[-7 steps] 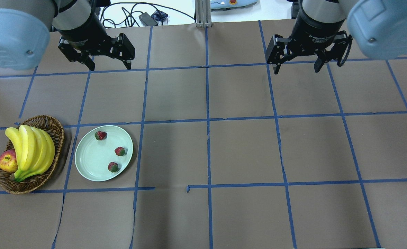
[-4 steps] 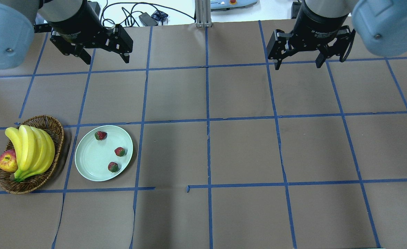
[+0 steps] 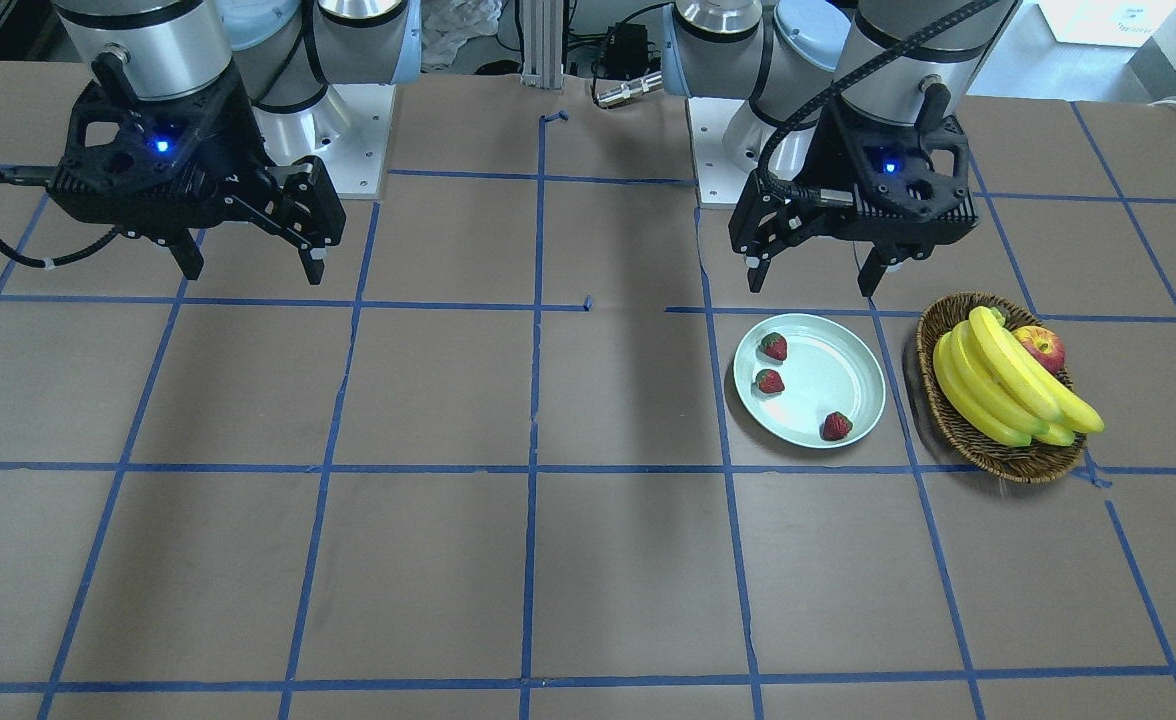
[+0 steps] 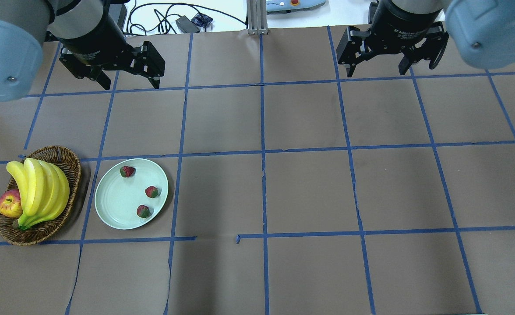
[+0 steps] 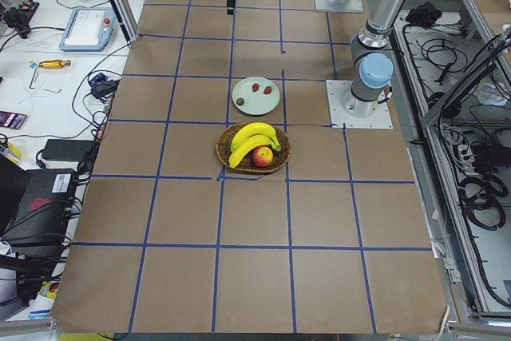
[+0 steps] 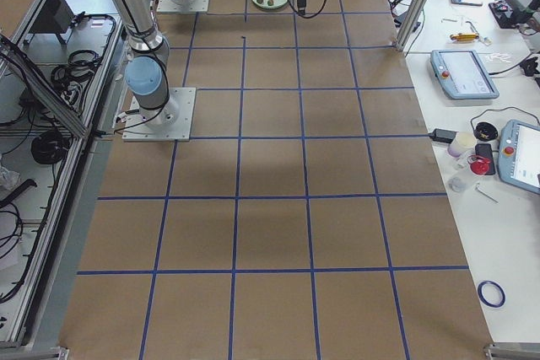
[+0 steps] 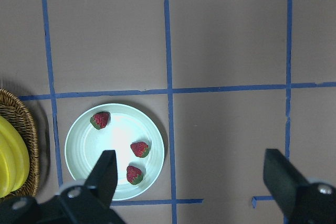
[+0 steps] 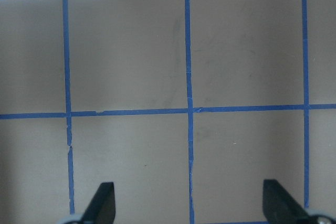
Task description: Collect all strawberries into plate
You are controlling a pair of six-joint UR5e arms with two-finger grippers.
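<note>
**All three berries on the plate; nothing left for me to fetch**

By my count the job looks finished. The three strawberries (image 4: 127, 171) (image 4: 151, 191) (image 4: 143, 211) lie apart from one another inside the pale green plate (image 4: 115, 205): one near its far rim, two toward the rim on the side away from the basket. I can find no other strawberry on the desk (image 4: 305, 188) in any view.

My left fingers (image 4: 152, 72) hang spread wide and empty, high over the far side of the desk, with the plate well below and nearer the front. My right fingers (image 4: 347, 65) are likewise apart, holding nothing, over bare surface well away from the fruit.

Just beside the plate, not touching it, sits a wicker basket (image 4: 56, 150) with a bunch of bananas (image 4: 43, 188) and an apple (image 4: 8, 204). None of that is mine to move.

The desk is covered in brown paper ruled into squares by blue tape (image 4: 262, 131). Cables (image 4: 161, 17) trail beyond its far edge, and a side bench carries a teach pendant (image 5: 84, 29).
</note>
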